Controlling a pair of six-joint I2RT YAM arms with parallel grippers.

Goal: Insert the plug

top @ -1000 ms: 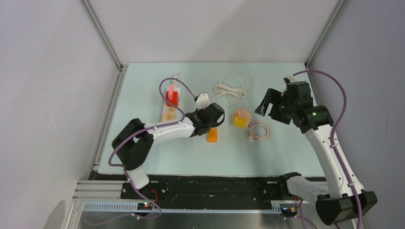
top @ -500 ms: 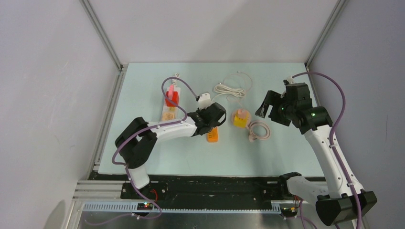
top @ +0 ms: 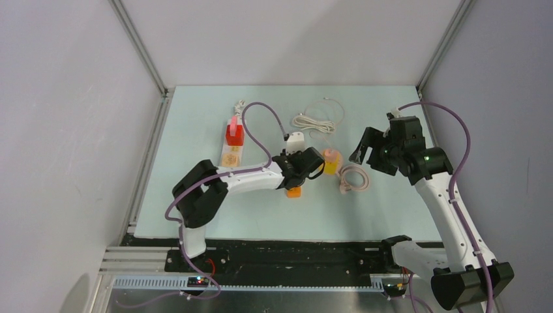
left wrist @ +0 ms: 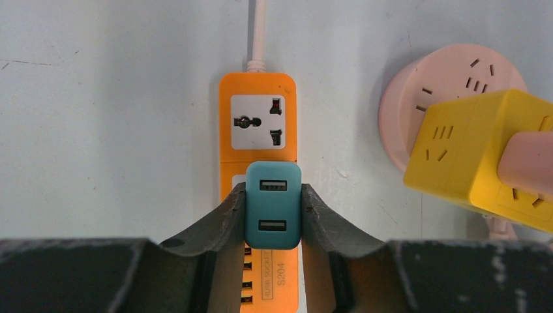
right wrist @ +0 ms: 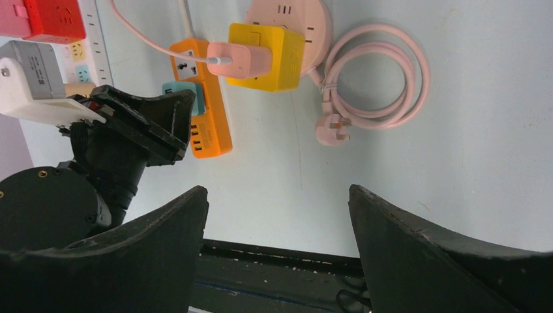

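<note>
Left arm [top: 248,179] reaches across the counter [top: 195,130] toward the middle. Its jaws pinch a teal USB charger [left wrist: 274,205] by the two side faces, and the finger pads [left wrist: 225,218] lie flat against it. The charger's two USB ports face the wrist camera.

The charger sits directly over the orange power strip [left wrist: 258,124], just below the strip's free universal socket and covering the next section down. Cannot tell whether its prongs are seated or only above the strip.

Just right of the strip is a round pink socket [left wrist: 424,85] with a yellow cube adapter [left wrist: 469,156] on it. A pink plug [right wrist: 238,59] is pushed into the cube's side. The coiled pink cord [right wrist: 378,78] lies right of that, its plug loose on the counter.

Right arm [top: 450,208] is held above the right side, well apart from the strip. Its jaws are spread wide with nothing between them.

Far left is a white power strip [top: 231,156] carrying a red adapter [top: 234,134]. A white cable bundle [top: 313,122] lies at the back.
</note>
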